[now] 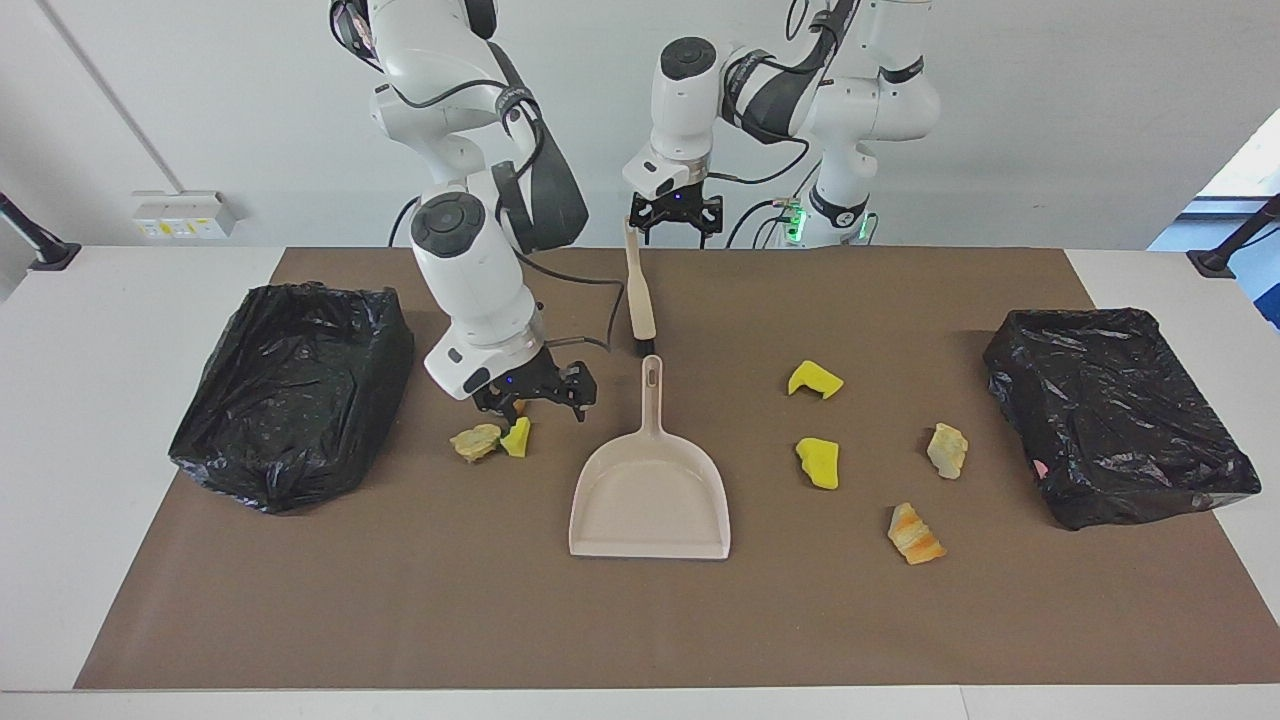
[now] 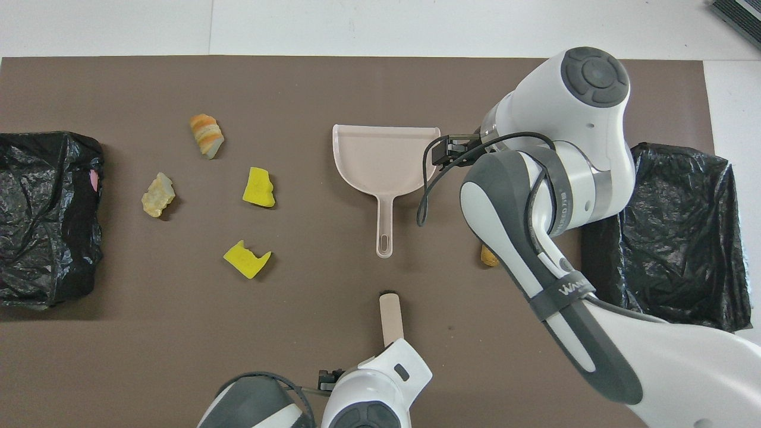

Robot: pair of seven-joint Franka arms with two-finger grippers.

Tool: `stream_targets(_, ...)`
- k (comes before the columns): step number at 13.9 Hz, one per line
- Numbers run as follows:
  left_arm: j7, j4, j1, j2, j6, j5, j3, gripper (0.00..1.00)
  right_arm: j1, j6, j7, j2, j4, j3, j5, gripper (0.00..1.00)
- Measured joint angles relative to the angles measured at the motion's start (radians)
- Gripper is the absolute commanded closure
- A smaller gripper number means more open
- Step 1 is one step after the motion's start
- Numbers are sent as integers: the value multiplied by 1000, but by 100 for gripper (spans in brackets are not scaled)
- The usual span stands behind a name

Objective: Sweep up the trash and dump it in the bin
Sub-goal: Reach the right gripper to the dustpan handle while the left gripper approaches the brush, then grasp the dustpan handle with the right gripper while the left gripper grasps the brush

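Facing view shows a brown mat (image 1: pixel 400 620) covering the table, with a black-lined bin (image 1: pixel 285 390) at the right arm's end and a second lined bin (image 1: pixel 1115 415) at the left arm's end. Neither shows any scrap inside, so by my reading the sweeping has not begun and every piece still has to be gathered and dumped. A dustpan (image 1: pixel 650 495) lies flat mid-mat, handle toward the robots, and a brush (image 1: pixel 638 290) lies just nearer to the robots, in line with it. The right gripper (image 1: pixel 532 396) hangs high with released jaws, holding nothing, over the mat beside the dustpan handle and above three scraps: a beige chunk (image 1: pixel 474 441), a yellow wedge (image 1: pixel 517 437) touching it, and a brown croquette (image 2: pixel 489 255) mostly hidden under the arm. The left gripper (image 1: pixel 674 214) hovers over the brush's handle end, jaws also released and empty. Toward the left arm's end lie two yellow wedges (image 1: pixel 814 379) (image 1: pixel 820 462), a beige chunk (image 1: pixel 947 450) and a striped pastry piece (image 1: pixel 914 534), well apart. Nothing blocks either tool.
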Motion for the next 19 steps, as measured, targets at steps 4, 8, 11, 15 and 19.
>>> stream_targets(4,-124,-33,-2,66,163,-4,-97,3,18,-86,86,43,52,24,-7,0)
stream_targets(8,-155,-34,-1,150,211,-4,-111,28,21,-141,206,107,125,72,21,0)
stream_targets(11,-162,-35,0,192,212,-4,-111,28,70,-145,213,153,139,84,27,0)
stream_targets(15,-163,-36,-1,226,212,-4,-111,36,122,-145,238,186,152,84,27,0)
stream_targets(19,-163,-36,-1,229,208,-4,-112,61,125,-145,239,188,152,82,25,0)
